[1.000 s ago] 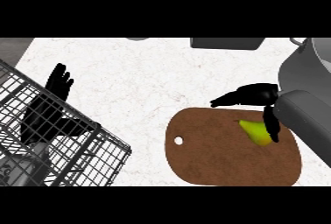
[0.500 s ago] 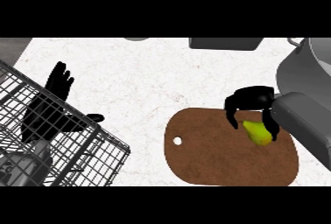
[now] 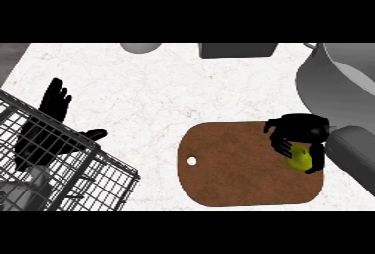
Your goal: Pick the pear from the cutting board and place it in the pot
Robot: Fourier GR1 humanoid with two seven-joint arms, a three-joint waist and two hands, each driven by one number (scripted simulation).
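Observation:
A yellow-green pear [image 3: 299,159] lies at the right side of the brown cutting board [image 3: 234,173]. My right hand [image 3: 300,131] is over it, fingers and thumb curled down round the fruit, so most of the pear is hidden. The grey pot [image 3: 333,82] stands at the upper right, just beyond the board, partly cut off by the view's edge. My left hand [image 3: 53,114] rests open at the left, fingers up, above the wire rack.
A wire dish rack [image 3: 51,163] fills the lower left corner. At the counter's back edge sit a grey round object [image 3: 141,47] and a dark grey box [image 3: 238,49]. Bare white counter [image 3: 161,94] lies between rack and board.
My right hand has come down over the pear and curled its fingers round it; a second ago they were stretched out flat above the board's top edge. The left hand has not moved.

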